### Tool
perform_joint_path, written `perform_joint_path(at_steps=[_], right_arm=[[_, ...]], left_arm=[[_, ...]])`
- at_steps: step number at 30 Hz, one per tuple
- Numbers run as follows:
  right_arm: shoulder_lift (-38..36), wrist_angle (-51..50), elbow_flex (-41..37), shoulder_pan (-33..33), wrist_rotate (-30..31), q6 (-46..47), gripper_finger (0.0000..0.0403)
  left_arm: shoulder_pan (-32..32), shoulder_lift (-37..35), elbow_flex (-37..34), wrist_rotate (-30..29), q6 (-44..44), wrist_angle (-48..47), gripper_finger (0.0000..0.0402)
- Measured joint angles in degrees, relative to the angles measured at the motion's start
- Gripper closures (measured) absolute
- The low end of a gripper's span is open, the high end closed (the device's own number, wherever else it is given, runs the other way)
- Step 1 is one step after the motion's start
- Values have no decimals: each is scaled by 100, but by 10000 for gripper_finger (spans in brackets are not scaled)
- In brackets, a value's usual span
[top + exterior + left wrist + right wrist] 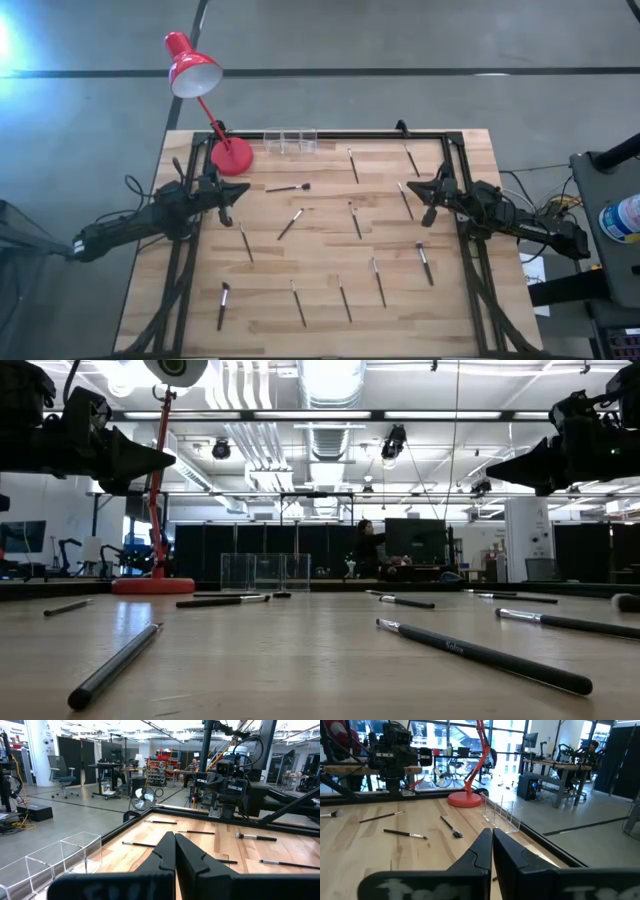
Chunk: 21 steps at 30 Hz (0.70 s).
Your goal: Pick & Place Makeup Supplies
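My left gripper (229, 208), clenched on nothing, hangs above the left side of the pale wooden plank table (320, 320). My right gripper (425, 205), likewise clenched and empty, hangs above the right side. The thin dark-handled makeup brushes (290, 223) lie scattered flat across the tabletop between them. A red desk lamp (195, 75) and a clear acrylic compartment organizer (290, 141) stand at the far edge.

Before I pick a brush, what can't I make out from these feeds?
- Brush tips: too small in the high view, e.g. this brush.
- Clear organizer: compartments and any contents unreadable from above; faint in the low view.
- Table under the left tool and right tool: hidden by their own fingers.
- Near brush: its tip is out of focus.
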Motion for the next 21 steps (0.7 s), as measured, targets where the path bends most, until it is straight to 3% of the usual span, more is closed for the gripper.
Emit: perform_joint_path(at_steps=[21], right_arm=[[0,186,0,0,33,326,394]], left_arm=[[0,2,0,0,0,-2,401]])
